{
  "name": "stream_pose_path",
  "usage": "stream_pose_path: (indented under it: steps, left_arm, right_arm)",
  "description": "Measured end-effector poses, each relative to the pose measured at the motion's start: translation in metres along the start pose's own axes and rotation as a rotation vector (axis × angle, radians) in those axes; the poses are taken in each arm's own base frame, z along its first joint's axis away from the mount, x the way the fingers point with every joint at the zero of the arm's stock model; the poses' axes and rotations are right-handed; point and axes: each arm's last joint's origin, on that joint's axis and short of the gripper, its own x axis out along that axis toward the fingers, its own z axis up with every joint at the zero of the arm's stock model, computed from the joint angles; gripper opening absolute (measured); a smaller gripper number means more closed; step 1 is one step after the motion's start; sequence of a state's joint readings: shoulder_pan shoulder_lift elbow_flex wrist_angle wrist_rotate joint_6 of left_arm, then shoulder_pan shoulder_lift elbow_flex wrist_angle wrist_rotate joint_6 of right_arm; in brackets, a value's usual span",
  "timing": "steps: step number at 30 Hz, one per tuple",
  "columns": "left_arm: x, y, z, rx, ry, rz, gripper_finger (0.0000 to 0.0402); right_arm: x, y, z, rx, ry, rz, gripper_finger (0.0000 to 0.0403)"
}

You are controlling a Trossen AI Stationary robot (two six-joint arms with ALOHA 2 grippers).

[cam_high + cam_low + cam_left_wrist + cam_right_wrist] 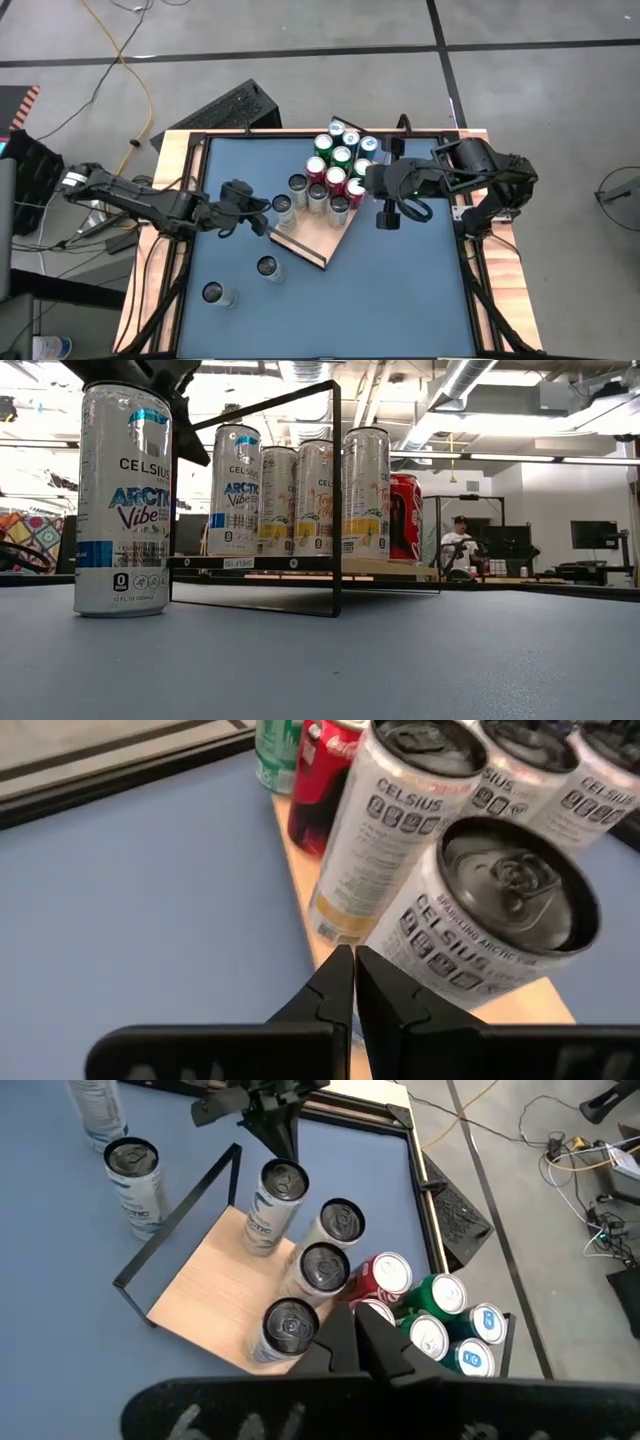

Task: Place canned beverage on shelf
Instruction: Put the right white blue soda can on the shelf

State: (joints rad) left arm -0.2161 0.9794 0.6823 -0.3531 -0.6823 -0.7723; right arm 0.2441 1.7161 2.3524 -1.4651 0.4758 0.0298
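Observation:
The shelf (312, 240), a light-wood board with a black wire rail (335, 490), lies on the blue table and carries several cans: silver, red and green. My left gripper (264, 220) is shut at the shelf's left corner, its tips (353, 960) right beside a silver Celsius can (500, 910) that stands upright on the board. My right gripper (357, 1342) hangs shut, high above the red cans (385, 1272), and holds nothing. Two more silver cans (267, 268) (217, 293) stand on the table near the front left. My left gripper's shut fingertips (340, 975) come slanting down from the table's left, close to the lower side of the silver can at the shelf's left corner (420, 955). I cannot tell whether they touch it. The can stands upright on the board.
The wooden table rim (178, 150) frames the blue top. Green and blue-topped cans (345, 140) crowd the shelf's far end. Bare blue table lies at the front right (400, 300). In the low view a person sits in the room behind (460, 545).

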Motion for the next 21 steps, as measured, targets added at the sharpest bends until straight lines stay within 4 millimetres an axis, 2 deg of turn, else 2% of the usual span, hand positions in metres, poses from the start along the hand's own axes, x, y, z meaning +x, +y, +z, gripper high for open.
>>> stream_pose_path:
  steps: [7, 18, 21]
  left_arm:
    - [0.001, -0.003, 0.002, -0.008, -0.004, -0.038, 0.0000]
    - [0.000, -0.008, 0.003, -0.042, 0.048, -0.144, 0.0000]
    - [0.000, -0.009, 0.002, -0.046, 0.077, -0.175, 0.0000]
  right_arm:
    - [0.005, 0.005, 0.002, -0.010, 0.008, 0.009, 0.0000]
    - [0.034, 0.023, 0.005, -0.071, 0.093, 0.015, 0.0000]
    - [0.036, 0.025, 0.005, -0.077, 0.096, 0.022, 0.0000]
